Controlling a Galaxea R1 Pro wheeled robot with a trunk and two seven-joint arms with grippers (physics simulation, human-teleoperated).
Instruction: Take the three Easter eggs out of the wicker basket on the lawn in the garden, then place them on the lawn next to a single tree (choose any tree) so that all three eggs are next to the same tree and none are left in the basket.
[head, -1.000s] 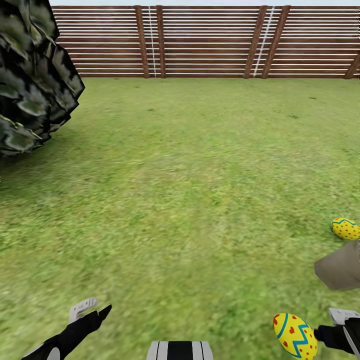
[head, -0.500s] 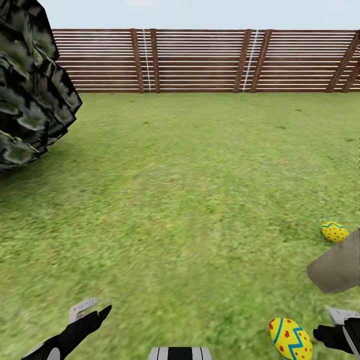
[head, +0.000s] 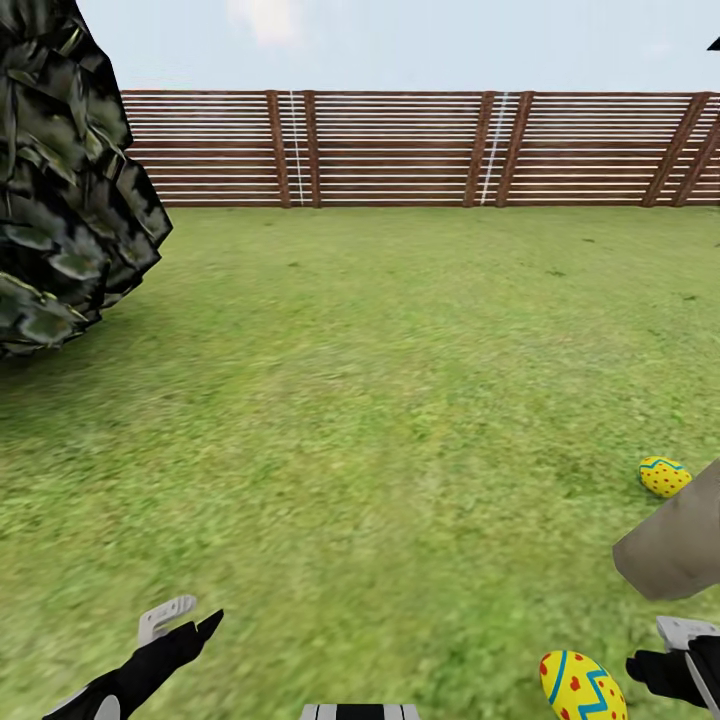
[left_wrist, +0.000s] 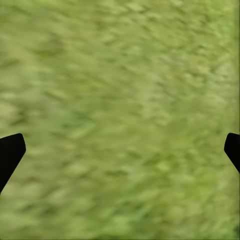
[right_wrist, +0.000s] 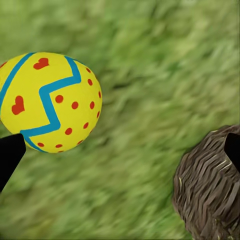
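One yellow Easter egg with a blue zigzag and red dots sits just left of my right gripper, which is open; the egg is beside one fingertip and not clasped. A second egg lies on the lawn farther ahead, by a smooth grey-brown tree trunk at the right edge. My left gripper hangs open over bare grass. The third egg is out of view; the wicker basket is near my right gripper.
Dark leafy foliage fills the left edge. A brown slat fence closes off the far side of the grass. The rough dark brown wicker basket sits near my right gripper.
The camera has tilted up, so fence and sky show lower in the picture. The egg by my right gripper also shows slightly lower. Both arms hold their pose.
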